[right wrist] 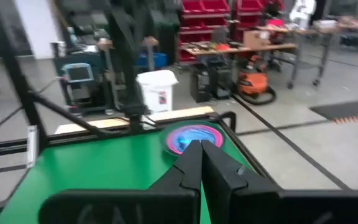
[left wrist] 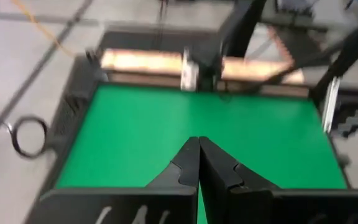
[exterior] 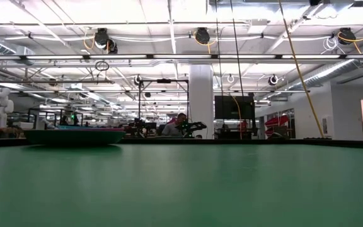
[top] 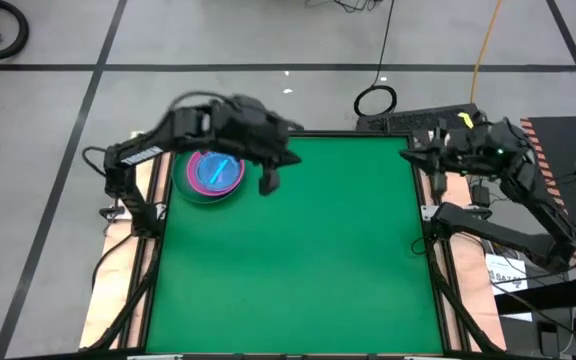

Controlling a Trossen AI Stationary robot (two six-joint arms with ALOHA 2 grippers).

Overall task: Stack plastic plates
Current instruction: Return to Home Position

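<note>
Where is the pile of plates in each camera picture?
High view: stack of plates, green mat's upper-left corner.
Low view: stack at left, on the mat.
Left wrist view: not in it.
Right wrist view: stack just beyond the right gripper.
Shared landmark: green mat.

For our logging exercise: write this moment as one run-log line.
plates: one stack, left side of table | left pincer: shut, empty, beside stack | right pincer: shut, empty, right edge

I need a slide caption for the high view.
Plate stack on the green table, left gripper beside it, right gripper at the table's edge.
</note>
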